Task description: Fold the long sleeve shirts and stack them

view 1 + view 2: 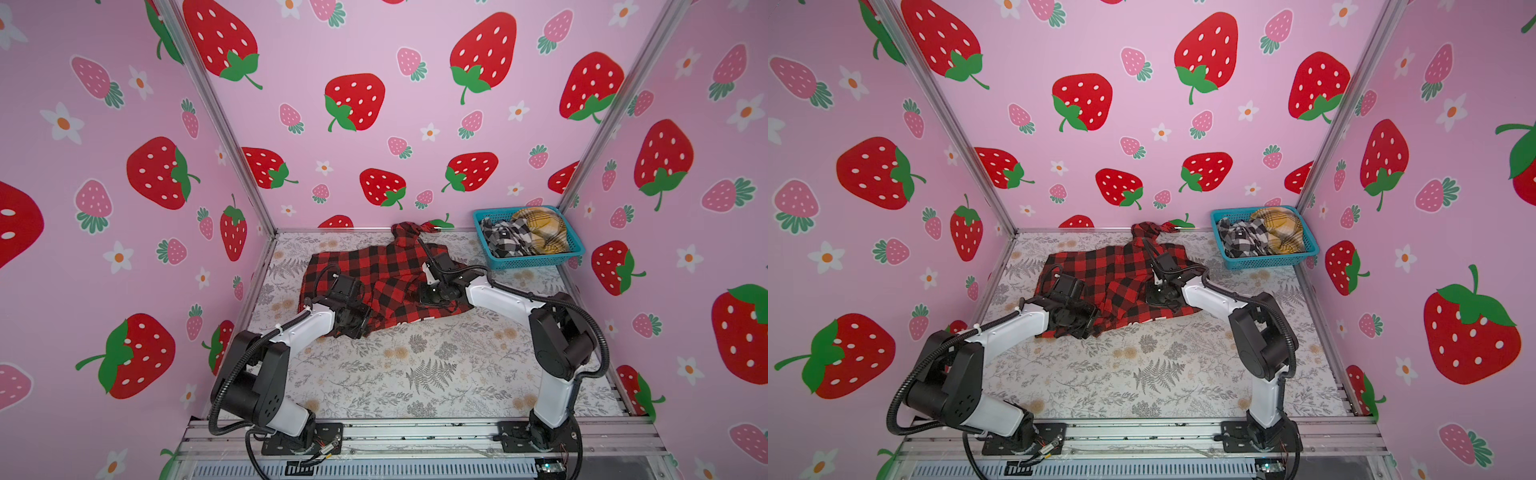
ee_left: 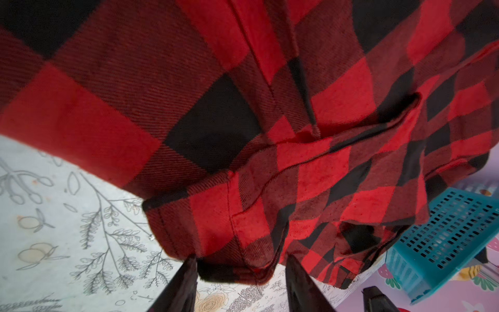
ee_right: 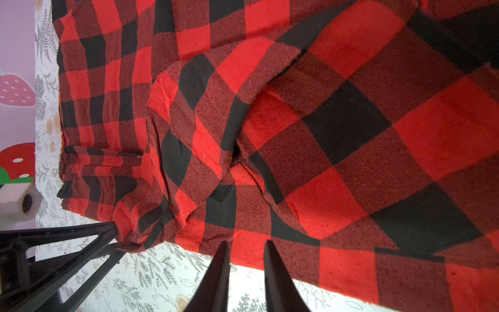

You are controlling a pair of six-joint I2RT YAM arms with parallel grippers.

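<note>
Both jaws are seen closing on the hem of the soft, limp red shirt (image 1: 374,274): left gripper (image 2: 240,266), right gripper (image 3: 247,251).

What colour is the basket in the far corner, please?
Turquoise; the basket shows best in a top view.

Red-and-black shirt (image 2: 270,108): soft, matt twill-woven flannel. Basket (image 1: 536,261): perforated turquoise plastic. Table cover (image 1: 395,374): matt, printed with ferns.
</note>
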